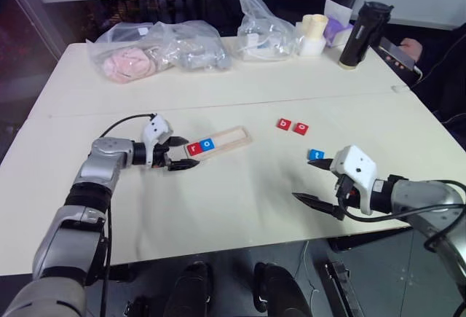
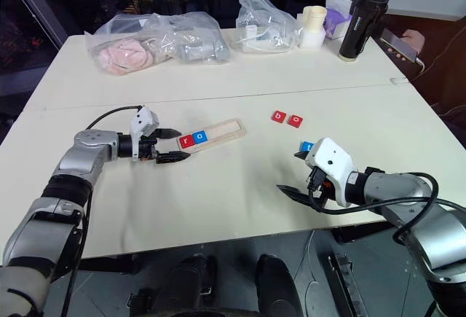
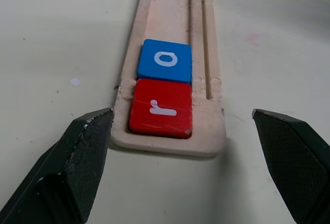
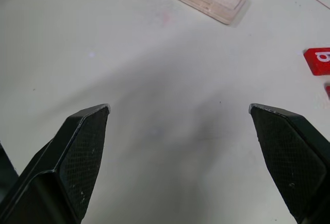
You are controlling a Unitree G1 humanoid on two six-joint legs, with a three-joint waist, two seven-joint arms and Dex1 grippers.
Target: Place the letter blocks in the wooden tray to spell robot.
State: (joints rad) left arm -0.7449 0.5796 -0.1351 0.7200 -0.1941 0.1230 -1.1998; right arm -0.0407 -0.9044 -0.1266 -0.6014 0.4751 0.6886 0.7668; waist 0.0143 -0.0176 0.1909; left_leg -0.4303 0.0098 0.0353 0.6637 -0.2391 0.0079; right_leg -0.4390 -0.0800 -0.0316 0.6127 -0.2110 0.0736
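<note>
Black-fingered left tool point(image 1: 178, 154) gaped wide, empty, at wooden tray point(image 1: 231, 140) end, frame centre-left; right tool point(image 1: 318, 181) released, lower right.

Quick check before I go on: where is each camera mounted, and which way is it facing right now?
Left eye and right eye views: on the head, looking forward and down over the table; both arms show.
Left wrist view: on the left arm, looking along the open left gripper at the wooden tray end holding the red r and blue o.
Right wrist view: on the right arm, looking along the open right gripper at bare table.
Shared: the tray appears in all four.
</note>
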